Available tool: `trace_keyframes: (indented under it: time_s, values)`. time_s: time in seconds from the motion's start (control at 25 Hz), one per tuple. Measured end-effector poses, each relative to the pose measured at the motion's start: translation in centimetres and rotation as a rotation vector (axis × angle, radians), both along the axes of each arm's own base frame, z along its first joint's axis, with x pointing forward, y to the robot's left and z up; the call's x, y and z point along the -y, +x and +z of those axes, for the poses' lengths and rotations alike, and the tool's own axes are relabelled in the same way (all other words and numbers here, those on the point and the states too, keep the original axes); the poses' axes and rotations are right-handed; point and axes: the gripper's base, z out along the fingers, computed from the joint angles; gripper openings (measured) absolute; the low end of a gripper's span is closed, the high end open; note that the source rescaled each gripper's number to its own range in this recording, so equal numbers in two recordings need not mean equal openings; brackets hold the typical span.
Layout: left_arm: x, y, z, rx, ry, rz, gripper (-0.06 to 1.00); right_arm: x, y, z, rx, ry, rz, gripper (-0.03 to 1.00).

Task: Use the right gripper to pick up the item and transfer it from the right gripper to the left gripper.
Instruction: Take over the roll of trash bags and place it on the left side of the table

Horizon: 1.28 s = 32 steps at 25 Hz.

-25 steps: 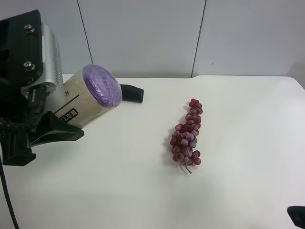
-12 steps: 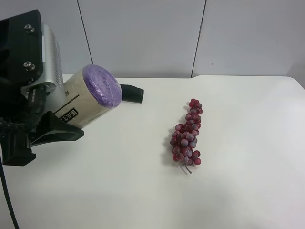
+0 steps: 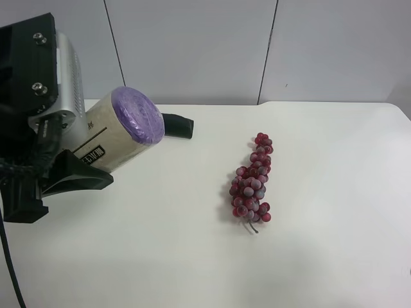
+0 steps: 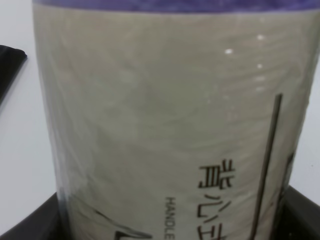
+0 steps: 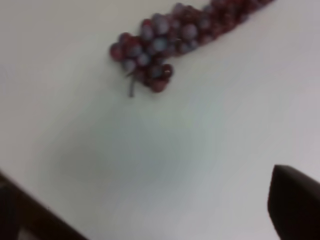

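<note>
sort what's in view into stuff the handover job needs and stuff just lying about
For the job:
- purple-ended roll
- left claw, shut on the roll, holding it off the table

Just lying about:
- grape bunch
- dark oblong, partly hidden behind the roll
Both lie on the white table.

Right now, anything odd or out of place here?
Nothing stands out. The roll is held tilted in the left claw, off the table; the grapes lie intact, nothing spilled.

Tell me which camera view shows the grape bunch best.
The exterior high view: the whole grape bunch lies unobstructed on the table. The right wrist view shows it blurred and cut off at the frame edge. The left wrist view shows none of it.
</note>
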Motion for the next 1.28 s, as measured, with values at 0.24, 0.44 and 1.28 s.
trace_keyframes:
  time_s: [0.24,0.44,1.28]
  values:
    - [0.0,0.0,0.0,0.000,0.000,0.000,0.00,1.0,-1.7,0.1,0.139,0.057,-0.286,0.99]
    - [0.0,0.0,0.0,0.000,0.000,0.000,0.00,0.9,-1.7,0.1,0.147,0.046,-0.462,0.99]
    - [1.9,3.9,-2.6,-0.191,0.081,0.323,0.00,0.9,-1.7,0.1,0.147,0.044,-0.491,0.99]
